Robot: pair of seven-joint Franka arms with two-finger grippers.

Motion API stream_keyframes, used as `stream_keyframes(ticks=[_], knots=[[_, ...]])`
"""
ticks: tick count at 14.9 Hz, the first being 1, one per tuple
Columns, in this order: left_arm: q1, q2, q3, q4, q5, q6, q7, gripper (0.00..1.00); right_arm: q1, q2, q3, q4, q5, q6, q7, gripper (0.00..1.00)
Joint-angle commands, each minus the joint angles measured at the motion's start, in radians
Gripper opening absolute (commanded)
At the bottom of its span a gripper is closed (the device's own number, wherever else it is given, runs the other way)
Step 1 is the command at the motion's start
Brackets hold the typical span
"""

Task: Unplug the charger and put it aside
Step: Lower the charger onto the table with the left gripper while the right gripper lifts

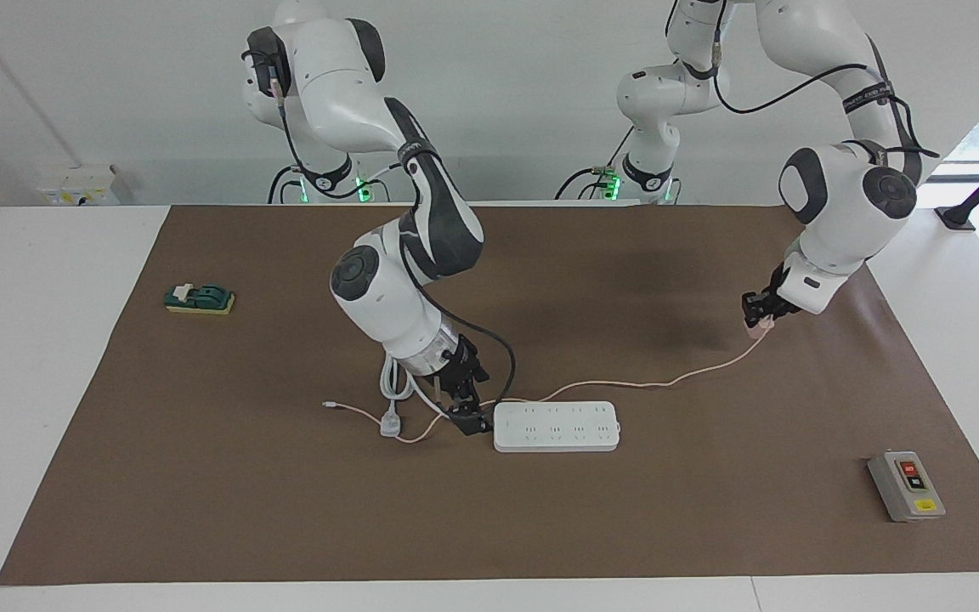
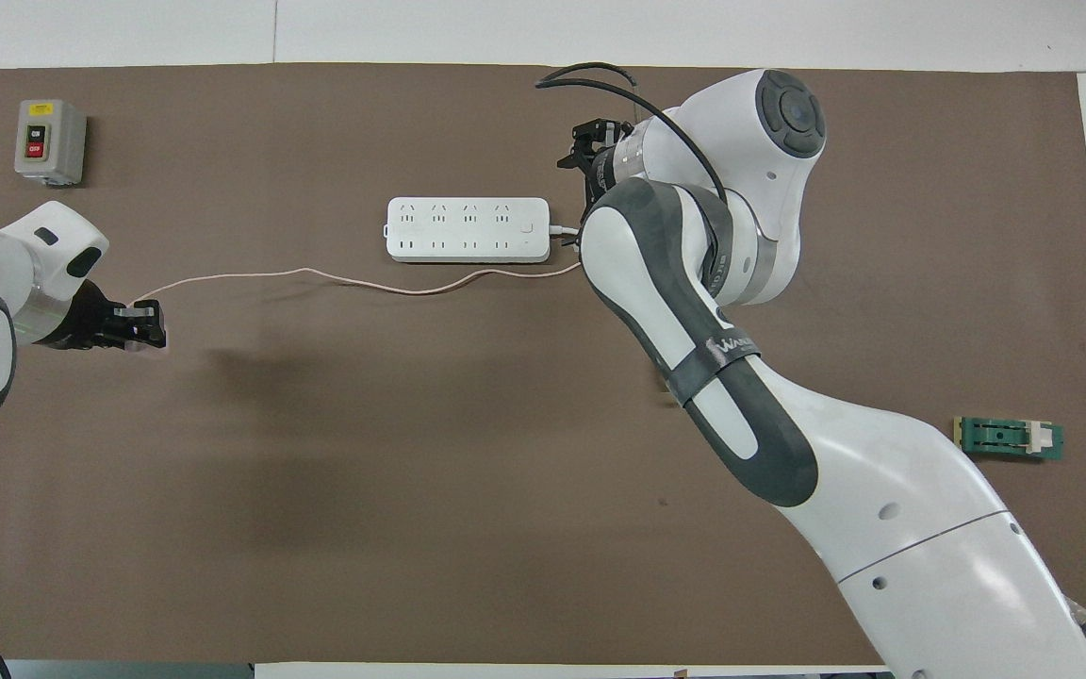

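Note:
The charger (image 1: 760, 326), a small pale-pink cube, hangs just above the brown mat toward the left arm's end of the table, with my left gripper (image 1: 756, 315) (image 2: 145, 327) shut on it. Its thin pink cable (image 1: 668, 382) (image 2: 317, 273) trails across the mat, passing the white power strip (image 1: 556, 426) (image 2: 468, 229) on the side nearer the robots. The charger is out of the strip's sockets. My right gripper (image 1: 468, 418) (image 2: 590, 156) hovers low beside the strip's end, toward the right arm's end of the table.
A white plug with a thick coiled cord (image 1: 392, 421) lies by the right gripper. A grey switch box (image 1: 906, 485) (image 2: 50, 140) sits at the mat's corner farthest from the robots. A green block (image 1: 199, 298) (image 2: 1008, 438) lies toward the right arm's end.

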Motion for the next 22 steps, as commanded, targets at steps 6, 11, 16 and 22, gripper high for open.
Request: stream_keyframes(ticks=[6,11,16,22], knots=[[-0.089,-0.126,0.009,-0.256,-0.03,0.124,0.006,0.0,-0.147,-0.167,-0.013,-0.06,-0.13,-0.363,-0.655,1.0],[-0.022,-0.088,0.015,-0.339,-0.027,0.278,0.035,0.89,-0.144,-0.242,-0.013,-0.057,-0.384,-0.53,-1.084,1.0],[0.148,-0.088,0.015,-0.211,-0.019,0.103,0.185,1.0,-0.205,-0.305,-0.01,-0.048,-0.469,-0.587,-1.297,1.0],[0.203,-0.082,0.016,0.06,-0.018,-0.102,0.179,1.0,-0.323,-0.418,0.088,-0.063,-0.555,-0.699,-1.321,1.0]])
